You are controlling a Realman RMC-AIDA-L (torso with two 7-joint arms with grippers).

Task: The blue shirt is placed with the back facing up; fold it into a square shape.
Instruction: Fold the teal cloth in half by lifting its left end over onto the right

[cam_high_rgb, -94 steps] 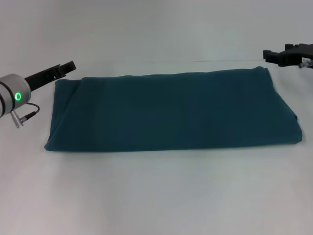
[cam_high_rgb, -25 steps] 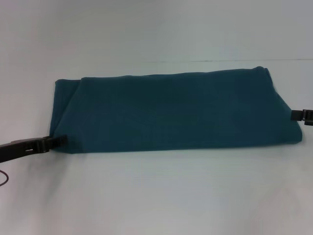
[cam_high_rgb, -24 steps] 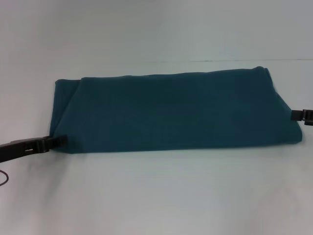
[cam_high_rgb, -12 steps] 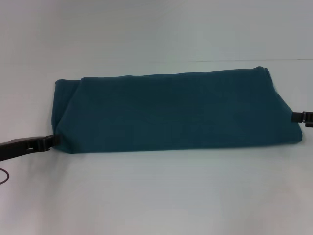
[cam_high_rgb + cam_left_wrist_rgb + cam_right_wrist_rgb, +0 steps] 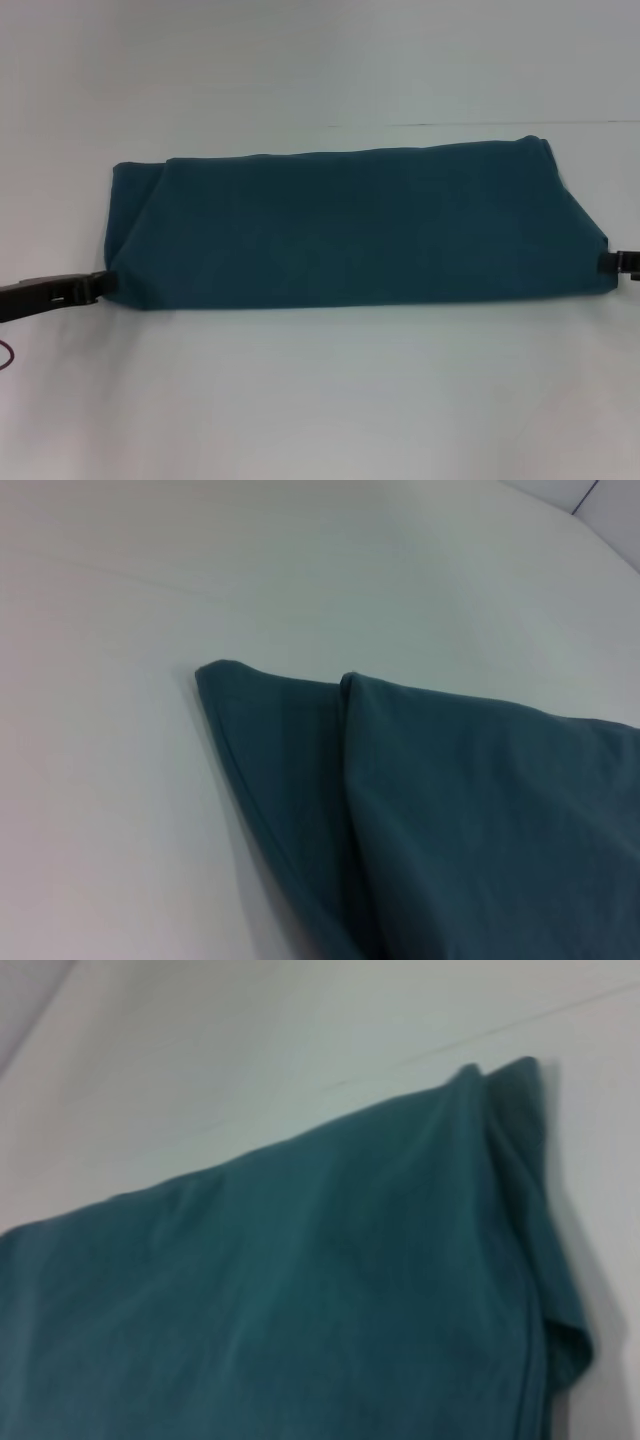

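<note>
The blue shirt [image 5: 350, 230] lies flat on the white table as a long, plain teal band folded lengthwise, running left to right. My left gripper [image 5: 98, 285] is low at the shirt's near-left corner, its tip touching the cloth edge. At the near-right corner my right gripper [image 5: 612, 262] just shows at the picture's edge, against the cloth. The left wrist view shows the shirt's [image 5: 480, 810] layered far-left corner. In the right wrist view the shirt's [image 5: 300, 1290] far-right corner has its fold edge bunched slightly.
The white table [image 5: 320, 400] stretches bare in front of and behind the shirt. A thin seam line [image 5: 480, 124] crosses the table behind the shirt's far right.
Both arms came down from the far corners to the near corners. In the last second the left gripper drew back leftward and the right one dropped slightly. The near-left corner now looks tucked in.
</note>
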